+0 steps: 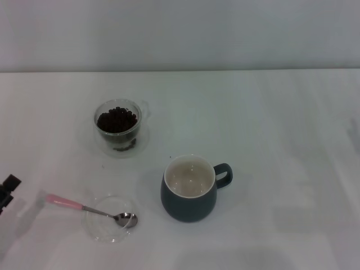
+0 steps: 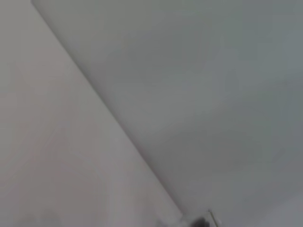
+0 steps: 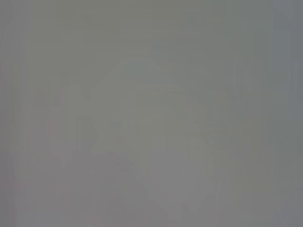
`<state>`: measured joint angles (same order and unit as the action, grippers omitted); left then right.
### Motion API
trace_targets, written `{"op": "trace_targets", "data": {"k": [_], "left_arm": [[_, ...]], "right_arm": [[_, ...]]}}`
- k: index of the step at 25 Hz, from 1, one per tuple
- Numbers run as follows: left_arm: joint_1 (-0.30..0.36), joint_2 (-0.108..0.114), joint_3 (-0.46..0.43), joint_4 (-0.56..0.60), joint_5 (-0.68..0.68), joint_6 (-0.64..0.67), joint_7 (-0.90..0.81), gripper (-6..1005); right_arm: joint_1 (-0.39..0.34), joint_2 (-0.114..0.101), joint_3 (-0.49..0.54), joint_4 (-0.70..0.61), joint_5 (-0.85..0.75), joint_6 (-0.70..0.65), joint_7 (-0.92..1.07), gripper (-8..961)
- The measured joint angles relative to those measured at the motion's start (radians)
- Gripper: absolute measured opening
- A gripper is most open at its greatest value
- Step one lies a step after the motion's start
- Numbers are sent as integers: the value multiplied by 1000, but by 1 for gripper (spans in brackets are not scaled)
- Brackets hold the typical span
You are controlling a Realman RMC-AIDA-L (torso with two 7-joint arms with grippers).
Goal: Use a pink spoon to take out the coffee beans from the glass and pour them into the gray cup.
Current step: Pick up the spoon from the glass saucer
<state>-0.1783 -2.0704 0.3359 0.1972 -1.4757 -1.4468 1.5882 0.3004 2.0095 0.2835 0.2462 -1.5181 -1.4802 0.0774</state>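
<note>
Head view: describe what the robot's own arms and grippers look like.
Little shows. Only a small black, blocky, angular piece of the left gripper pokes in at the white table's left edge; no cables or markings are visible. The right gripper is not in view.

Test bench: plain white table (image 1: 281, 124); blank grey wall (image 1: 180, 34) behind.

I see open table (image 1: 281, 124) to the right and behind, while the glass (image 1: 118, 126), the cup (image 1: 190, 191) and the spoon (image 1: 90, 209) on its dish (image 1: 109, 225) crowd the left-centre, with what may be my left gripper (image 1: 7, 191) at the edge.
</note>
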Motion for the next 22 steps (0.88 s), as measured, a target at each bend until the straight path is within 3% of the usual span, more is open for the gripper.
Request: {"op": "trace_targets", "data": {"k": [22], "left_arm": [[-81,0,3,-70,121,112,42,879]], "right_arm": [[19,0,0,-1,-2,4,1,877]]}}
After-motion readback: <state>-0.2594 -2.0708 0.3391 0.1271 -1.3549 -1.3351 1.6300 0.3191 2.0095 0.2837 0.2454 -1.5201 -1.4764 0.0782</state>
